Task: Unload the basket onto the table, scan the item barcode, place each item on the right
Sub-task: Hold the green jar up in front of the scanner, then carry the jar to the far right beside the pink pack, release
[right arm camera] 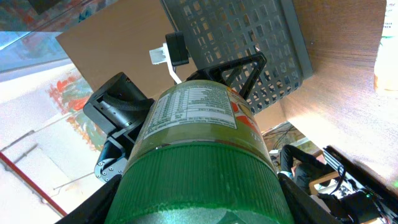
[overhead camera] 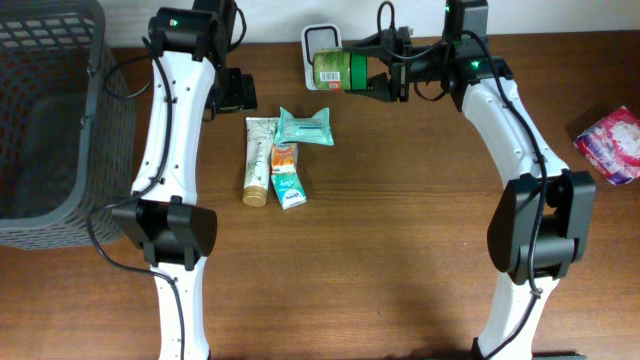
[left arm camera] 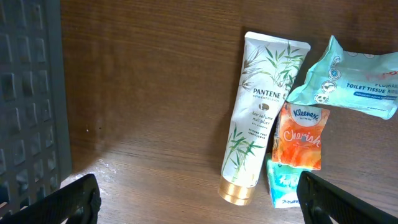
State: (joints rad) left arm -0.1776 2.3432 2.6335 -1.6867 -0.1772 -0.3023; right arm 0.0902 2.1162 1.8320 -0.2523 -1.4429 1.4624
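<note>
A green-lidded jar (overhead camera: 330, 70) with a printed label lies on its side in the air, its base toward the white scanner (overhead camera: 320, 40) at the table's back edge. My right gripper (overhead camera: 365, 75) is shut on the jar's lid end. In the right wrist view the jar (right arm camera: 199, 124) fills the lower middle of the frame, with my right gripper (right arm camera: 199, 208) clamping the ribbed green lid from both sides. My left gripper (overhead camera: 232, 92) hangs open over bare wood, left of the loose items. In its own view the left gripper (left arm camera: 199, 205) holds nothing.
A Pantene tube (overhead camera: 259, 160), a toilet tissue wipes pack (overhead camera: 305, 126), an orange Kleenex pack (overhead camera: 284, 155) and a teal pack (overhead camera: 289, 190) lie together. A grey basket (overhead camera: 40, 120) stands at the far left. A pink pack (overhead camera: 610, 143) lies at the right edge.
</note>
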